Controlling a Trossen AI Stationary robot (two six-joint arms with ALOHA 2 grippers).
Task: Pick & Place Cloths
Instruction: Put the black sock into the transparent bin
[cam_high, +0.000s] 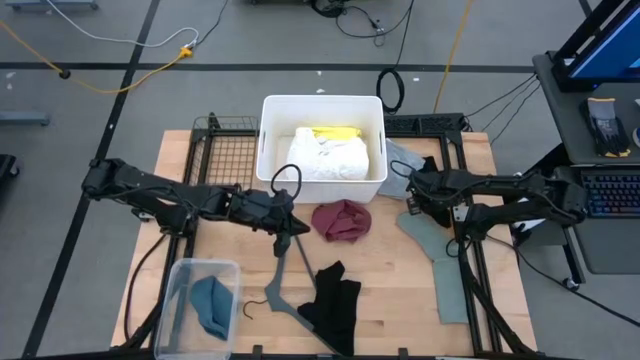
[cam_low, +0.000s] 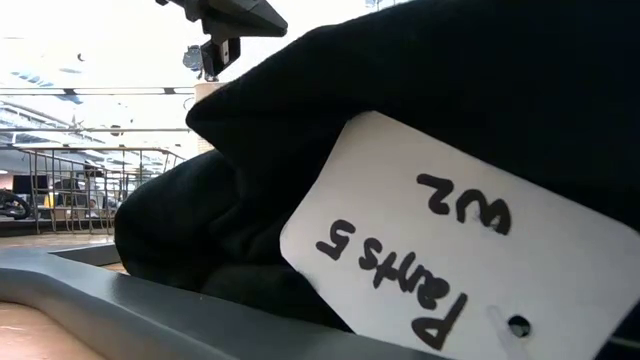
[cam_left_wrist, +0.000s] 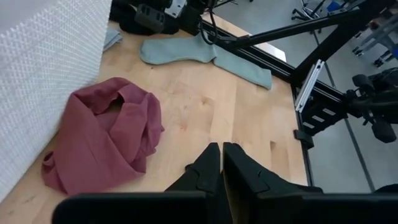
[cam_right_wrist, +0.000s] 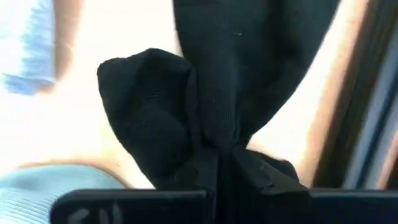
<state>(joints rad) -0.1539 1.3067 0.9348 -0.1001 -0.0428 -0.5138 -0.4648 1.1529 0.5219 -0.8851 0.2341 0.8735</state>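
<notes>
A small black fabric garment (cam_right_wrist: 186, 124) is bunched and pinched between the closed fingers of the right gripper (cam_high: 413, 190), just beside the right wall of the white plastic bin (cam_high: 268, 140), where a pale grey cloth (cam_high: 403, 158) also lies; to do this lift well, I judge the arm should rise straight until the black fabric hangs free of the grey piece and the sage-green garment (cam_high: 440, 262) beside it, then carry it over the bin's rim before letting go, since a dragging tail could pull a neighbour along. The bin already holds a white cloth (cam_high: 330, 155) and a yellow one (cam_high: 335, 131); a maroon crumpled cloth (cam_high: 342, 220) lies on the wooden table (cam_high: 400, 300) just in front of the bin, a second black garment (cam_high: 335, 300) nearer the front edge, a teal-blue cloth (cam_high: 210, 305) in a clear plastic tub (cam_high: 180, 275). The left gripper (cam_high: 288, 218) has its fingers shut on nothing that I can see, beside the thin grey clothes hanger (cam_high: 285, 275). From above, the right gripper hides most of the cloth it holds; the low view is blocked by black fabric and a white handwritten tag (cam_low: 450, 240); how much cloth trails below the grip cannot be told.
</notes>
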